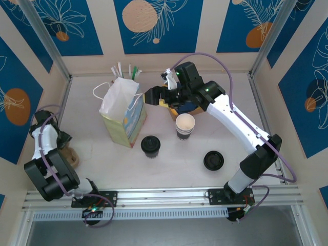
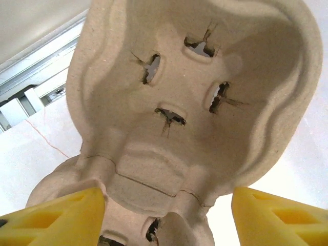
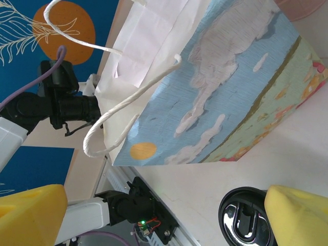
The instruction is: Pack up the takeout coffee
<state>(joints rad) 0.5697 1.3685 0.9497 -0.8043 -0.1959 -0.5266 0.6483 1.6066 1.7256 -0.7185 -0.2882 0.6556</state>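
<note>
white counter [image 1: 169,177] is enclosed by beige walls carrying blue panels [image 1: 77,25] printed with orange discs and pale leaf outlines. both arm bases are fixed to a metal rail [image 1: 164,197] along the near edge.

near left: a moulded pulp cup carrier [image 2: 179,102] is laid on the counter by the left wall. the left tool [image 2: 166,200] is positioned at the carrier's far end, with its yellow fingers [image 2: 56,218] spread on either side of the pulp. a strip of bare counter is seen between one finger and the carrier, so no grip is shown.

near right: a loose black lid [image 1: 213,160] is laid flat, apart from the cups.

centre: the takeout coffee [image 1: 150,145], a small cup capped by a black lid, is stood upright on the counter. it is located just in front of the paper bag [image 1: 123,110] and to the left of the striped cup [image 1: 185,126], and is touched by neither tool. the striped cup is upright, lidless and white-rimmed.

beyond: the bag is stood upright with white cord handles and a landscape print. the right tool [image 1: 155,96] is held at the bag's right side near its mouth, its jaws set wide and nothing gripped.

far: a cluster of thin straws [image 1: 125,69] is seen behind the bag, by the back wall.
</note>
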